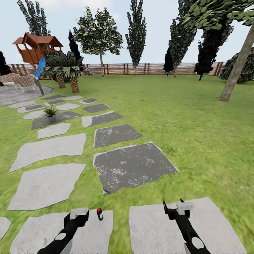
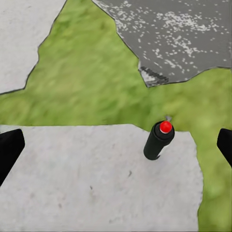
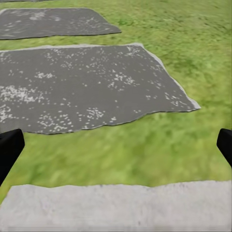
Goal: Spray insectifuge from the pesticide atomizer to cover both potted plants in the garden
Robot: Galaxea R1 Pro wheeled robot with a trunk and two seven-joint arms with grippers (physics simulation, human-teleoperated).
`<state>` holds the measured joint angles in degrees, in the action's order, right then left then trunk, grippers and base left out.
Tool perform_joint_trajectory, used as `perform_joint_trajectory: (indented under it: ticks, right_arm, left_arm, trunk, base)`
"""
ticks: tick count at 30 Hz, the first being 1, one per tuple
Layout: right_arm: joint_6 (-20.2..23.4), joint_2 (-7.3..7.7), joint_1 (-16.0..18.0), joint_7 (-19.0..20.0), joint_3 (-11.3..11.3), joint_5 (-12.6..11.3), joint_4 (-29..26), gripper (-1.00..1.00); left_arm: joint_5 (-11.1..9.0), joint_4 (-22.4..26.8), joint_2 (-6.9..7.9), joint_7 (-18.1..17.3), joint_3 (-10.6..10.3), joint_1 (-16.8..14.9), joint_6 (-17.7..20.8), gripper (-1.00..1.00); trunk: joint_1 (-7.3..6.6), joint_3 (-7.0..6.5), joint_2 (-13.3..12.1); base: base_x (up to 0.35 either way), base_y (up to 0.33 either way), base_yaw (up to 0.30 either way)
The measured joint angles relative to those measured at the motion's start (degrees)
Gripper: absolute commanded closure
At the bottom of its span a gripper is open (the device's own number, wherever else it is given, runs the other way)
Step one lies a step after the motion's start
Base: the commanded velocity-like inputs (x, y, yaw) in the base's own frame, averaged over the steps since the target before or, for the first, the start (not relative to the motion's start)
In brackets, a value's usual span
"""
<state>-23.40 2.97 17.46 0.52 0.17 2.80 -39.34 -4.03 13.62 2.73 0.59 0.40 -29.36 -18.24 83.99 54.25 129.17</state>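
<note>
Lawn covers the garden in the head view, crossed by light and dark stepping stones that lead toward a round paved patio and a slatted wooden fence backed by trees. A small spiky plant sits on a far stone; whether it is one of the plants to be sprayed cannot be told from here. Close to the robot, the pesticide atomizer, shown as a small dark bottle with a red cap, stands upright on a pale stone near its edge. The left gripper is just beside it on the robot's left, not touching. The right gripper is held over the neighbouring pale stone, well apart from the bottle and holding nothing.

From the left wrist camera, the atomizer stands between the two dark fingers, nearer one of them. The jaws are spread wide and empty. Judgement: the arm is placed for the pick-up, but the bottle is off-centre in the gap, so a sideways correction and an advance seem needed before closing. A bottle this small and upright could tip if a finger nudges it.

From the right wrist camera, the fingers also stand wide apart over grass and a dark stone, with nothing between them. Judgement: this arm is parked clear of the work.
</note>
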Motion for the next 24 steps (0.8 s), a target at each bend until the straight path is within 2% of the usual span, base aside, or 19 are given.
perform_joint_trajectory:
  ticks: [9,24]
  right_arm:
    - [0.0,0.0,0.0,0.0,0.0,0.0,-0.1,-1.0]
    - [0.0,0.0,0.0,0.0,0.0,0.0,0.1,-1.0]
  left_arm:
    - [0.4,-0.4,0.08,-0.1,-0.3,-0.1,-3.0,-1.0]
    - [0.4,-0.5,0.0,0.0,-0.3,-0.1,-3.2,-1.0]
  trunk:
    - [1.98,2.42,3.6]
    - [5.27,6.47,9.6]
  base:
    - [0.0,0.0,0.0]
    - [0.0,0.0,0.04]
